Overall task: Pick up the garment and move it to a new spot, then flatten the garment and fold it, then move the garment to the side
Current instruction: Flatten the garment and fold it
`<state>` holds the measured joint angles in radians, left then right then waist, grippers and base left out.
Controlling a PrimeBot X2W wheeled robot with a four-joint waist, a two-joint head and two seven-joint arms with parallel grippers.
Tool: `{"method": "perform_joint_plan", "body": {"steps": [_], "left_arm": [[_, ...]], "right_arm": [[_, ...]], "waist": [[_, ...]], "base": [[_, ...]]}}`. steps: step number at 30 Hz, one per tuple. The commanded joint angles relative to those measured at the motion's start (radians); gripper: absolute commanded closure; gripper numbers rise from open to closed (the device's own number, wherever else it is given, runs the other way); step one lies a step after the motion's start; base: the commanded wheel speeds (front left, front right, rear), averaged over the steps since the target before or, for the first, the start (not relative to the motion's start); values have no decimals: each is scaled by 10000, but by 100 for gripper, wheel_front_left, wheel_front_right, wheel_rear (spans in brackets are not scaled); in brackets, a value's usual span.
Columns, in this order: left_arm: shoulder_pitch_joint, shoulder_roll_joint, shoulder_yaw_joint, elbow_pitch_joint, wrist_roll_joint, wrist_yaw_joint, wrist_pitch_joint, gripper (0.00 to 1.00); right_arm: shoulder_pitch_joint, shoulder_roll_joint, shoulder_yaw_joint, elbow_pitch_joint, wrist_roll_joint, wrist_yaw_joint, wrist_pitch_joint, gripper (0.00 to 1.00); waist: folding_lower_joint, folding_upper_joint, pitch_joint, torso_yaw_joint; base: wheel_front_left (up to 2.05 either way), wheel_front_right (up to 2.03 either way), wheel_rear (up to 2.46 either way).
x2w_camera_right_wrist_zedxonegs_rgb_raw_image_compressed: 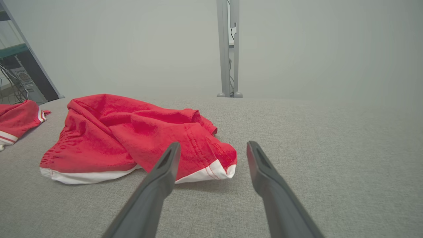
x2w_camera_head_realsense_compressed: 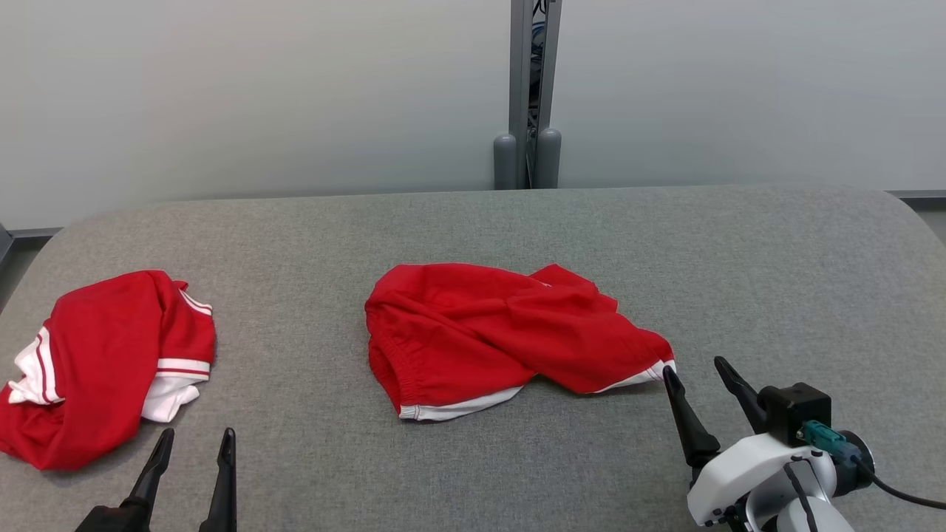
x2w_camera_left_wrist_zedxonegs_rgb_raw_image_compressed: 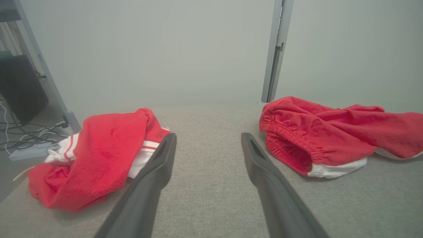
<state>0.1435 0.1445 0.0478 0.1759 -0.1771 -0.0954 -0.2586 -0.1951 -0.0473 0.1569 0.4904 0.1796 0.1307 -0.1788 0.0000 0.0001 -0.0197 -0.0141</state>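
**A:** Where is the clothing?

**B:** The red shorts (x2w_camera_head_realsense_compressed: 502, 336) lie crumpled near the middle of the grey desk (x2w_camera_head_realsense_compressed: 776, 281), a little to the right. The elastic waistband is at the left end. A white-edged leg hem trails to the right and towards the near side.

**A:** And the right tool?

**B:** The right tool (x2w_camera_head_realsense_compressed: 695, 367) is at the near right, with its two dark fingers spread apart and nothing between them. The tip of its left finger is right at the white corner of the hem. I cannot tell whether it touches the cloth. Its other finger is over bare desk to the right of the shorts.

**A:** What about the left one?

**B:** The left tool (x2w_camera_head_realsense_compressed: 196, 436) is at the near left, also wide open and empty, pointing away from the robot. It sits between the two pieces of clothing and touches neither.

**A:** There are two pieces?

**B:** Yes. A striped garment (x2w_camera_head_realsense_compressed: 103, 362), red with white bands, is bunched up at the desk's left edge, well apart from the shorts.

**A:** Anything behind?

**B:** A pale wall (x2w_camera_head_realsense_compressed: 259, 96) runs along the far side. A grey post (x2w_camera_head_realsense_compressed: 528, 89) stands against it, roughly behind the shorts.
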Motion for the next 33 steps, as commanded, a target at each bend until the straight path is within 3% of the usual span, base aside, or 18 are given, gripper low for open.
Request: {"method": "perform_joint_plan", "body": {"steps": [1,12,23,33], "left_arm": [[-46,56,-18,10,-79,41,-8,0],[-260,57,-452,77,-134,-93,66,0],[-1353,355,-2355,1293,-541,-344,347,0],[-2880,960,-4657,3125,-1909,-352,22,0]], "right_arm": [[19,-61,-19,3,-8,1,11,0],[-51,-61,92,44,-124,1,200,0],[-692,-64,790,552,-685,0,663,0],[-1749,-93,1273,2032,-872,0,535,0]], "waist": [[0,-1,-12,5],[0,-1,-50,26],[0,-1,225,-222],[0,-1,730,-461]], "base": [[0,0,0],[0,0,0],[0,0,0],[0,0,0]]}}
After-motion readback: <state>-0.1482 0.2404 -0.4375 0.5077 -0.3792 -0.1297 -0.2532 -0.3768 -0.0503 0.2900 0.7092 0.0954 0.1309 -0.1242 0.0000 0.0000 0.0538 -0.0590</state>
